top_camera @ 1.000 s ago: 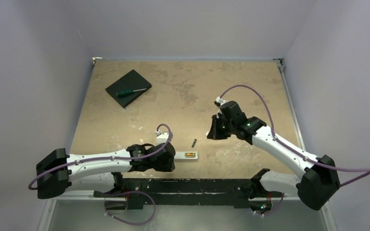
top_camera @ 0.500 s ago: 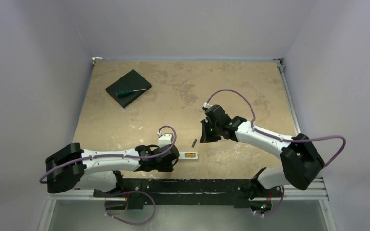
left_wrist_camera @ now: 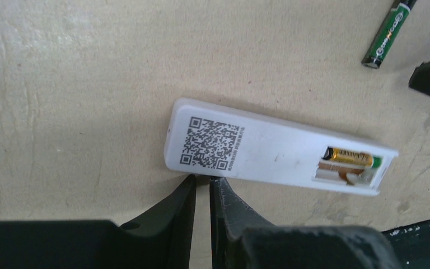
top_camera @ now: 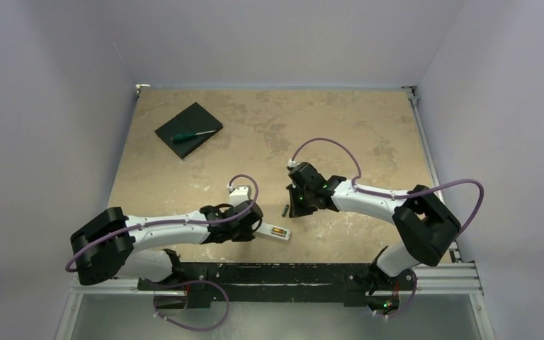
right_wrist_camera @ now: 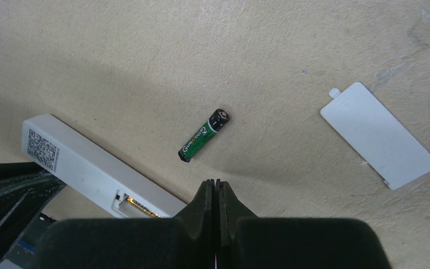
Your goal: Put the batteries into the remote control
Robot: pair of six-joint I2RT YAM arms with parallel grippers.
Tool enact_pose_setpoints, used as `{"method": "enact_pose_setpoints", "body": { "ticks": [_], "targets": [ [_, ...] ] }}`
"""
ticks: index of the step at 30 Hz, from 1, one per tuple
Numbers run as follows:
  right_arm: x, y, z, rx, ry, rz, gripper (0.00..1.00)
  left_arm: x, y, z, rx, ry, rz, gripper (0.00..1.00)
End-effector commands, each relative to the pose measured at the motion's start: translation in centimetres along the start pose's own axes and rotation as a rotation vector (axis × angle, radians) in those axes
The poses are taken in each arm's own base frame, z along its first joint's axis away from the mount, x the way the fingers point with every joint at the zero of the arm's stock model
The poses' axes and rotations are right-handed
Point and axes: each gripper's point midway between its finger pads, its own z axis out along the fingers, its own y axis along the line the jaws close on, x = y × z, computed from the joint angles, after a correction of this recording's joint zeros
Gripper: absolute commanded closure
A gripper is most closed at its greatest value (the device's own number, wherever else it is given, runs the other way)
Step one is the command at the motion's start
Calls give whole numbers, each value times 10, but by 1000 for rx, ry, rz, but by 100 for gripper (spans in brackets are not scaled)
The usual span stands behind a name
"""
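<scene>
Across the mottled tan desk [top_camera: 368,120], two white and black arms are reaching inward from the near edge. The left tool [left_wrist_camera: 202,180] is sitting low at the remote's long side; its fingers are standing slightly apart with a thin slit between them, clamping nothing, and their tips appear to be touching the casing near its labelled end. The right tool [right_wrist_camera: 217,185] is pointing down with its fingers pressed fully together and holding nothing, just beside the loose cell. Far off in the back left corner, a flat black pad [top_camera: 188,127] is lying with a green-handled screwdriver [top_camera: 193,134] resting across it. The remote control [left_wrist_camera: 269,148] is lying near the front edge between the two tools, plain white back facing up, a QR label [left_wrist_camera: 211,143] at one end and the battery bay uncovered at the other. The white battery cover [right_wrist_camera: 381,134] is lying flat on the desk, well apart from the remote, on the far side of the loose cell in the right wrist view. One seated battery [left_wrist_camera: 350,157] is sitting in the far slot of the bay, while the slot alongside it is showing bare white. The loose battery [right_wrist_camera: 204,135] is lying on the desk near the remote's open end, touching neither tool.
</scene>
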Motion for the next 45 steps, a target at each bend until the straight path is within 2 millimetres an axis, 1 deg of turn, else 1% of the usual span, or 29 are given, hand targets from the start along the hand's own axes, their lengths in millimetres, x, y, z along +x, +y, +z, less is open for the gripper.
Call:
{"method": "enact_pose_setpoints", "body": {
  "ticks": [1, 5, 11, 15, 20, 26, 30, 35, 37, 41, 45],
  "targets": [
    [0, 13, 3, -9, -23, -36, 100, -12, 18, 7, -77, -26, 36, 85],
    [16, 22, 8, -3, 6, -74, 100, -22, 24, 9, -91, -36, 25, 85],
    [34, 39, 7, 2, 16, -120, 100, -36, 25, 12, -92, -41, 21, 85],
    [42, 50, 5, -10, 17, -128, 100, -43, 17, 14, -69, -39, 34, 85],
    [56, 70, 6, -49, 29, -137, 100, -50, 6, 18, -53, -31, 57, 85],
    [70, 103, 11, -137, 38, -130, 100, -56, -2, 19, -41, -29, 69, 85],
    [73, 120, 17, -165, 39, -119, 100, -58, 0, 18, -45, -30, 72, 85],
    [69, 137, 23, -198, 30, -86, 100, -63, 11, 11, -67, -49, 62, 84],
    [65, 141, 25, -200, 23, -77, 100, -67, 17, 5, -80, -69, 54, 82],
    [60, 150, 29, -206, 20, -74, 100, -74, 29, -12, -118, -107, 43, 73],
    [54, 158, 31, -209, 13, -77, 100, -76, 38, -27, -127, -133, 19, 69]
  ]
}}
